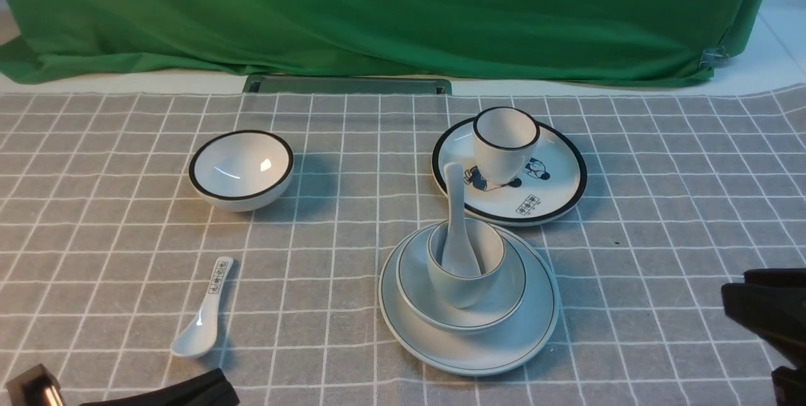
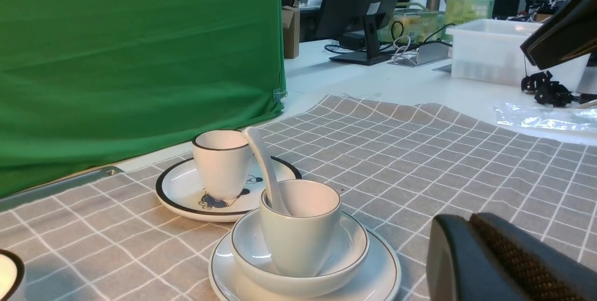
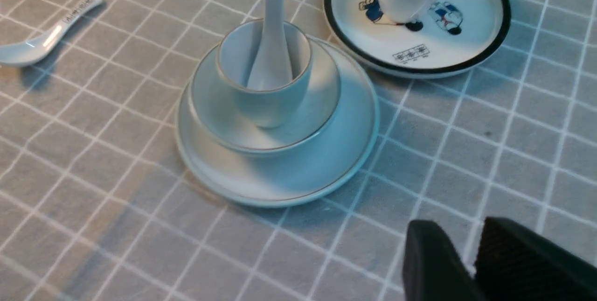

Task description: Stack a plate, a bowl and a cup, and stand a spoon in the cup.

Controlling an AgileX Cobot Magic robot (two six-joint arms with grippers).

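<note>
The pale plate [image 1: 504, 349] lies on the checked cloth right of centre, near the front. On it sits the bowl [image 1: 507, 296], and the cup [image 1: 463, 289] stands inside the bowl. The plain white spoon [image 1: 453, 204] stands in the cup, handle leaning toward the back. The left wrist view shows the same stack: plate [image 2: 378, 282], bowl [image 2: 347, 245], cup [image 2: 301, 240], spoon [image 2: 263, 161]. My left gripper [image 2: 459, 219] is shut and empty, held well above the table. My right gripper [image 3: 459, 226] hangs off to the right of the plate [image 3: 336, 151], fingertips slightly apart with nothing between them.
A black-rimmed bowl [image 1: 241, 170] sits at the back left. A cartoon plate [image 1: 541, 198] carries a black-rimmed cup [image 1: 504, 145] just behind the stack. A spoon with printed characters [image 1: 204, 318] lies at the front left. A green cloth [image 1: 378, 16] hangs along the back.
</note>
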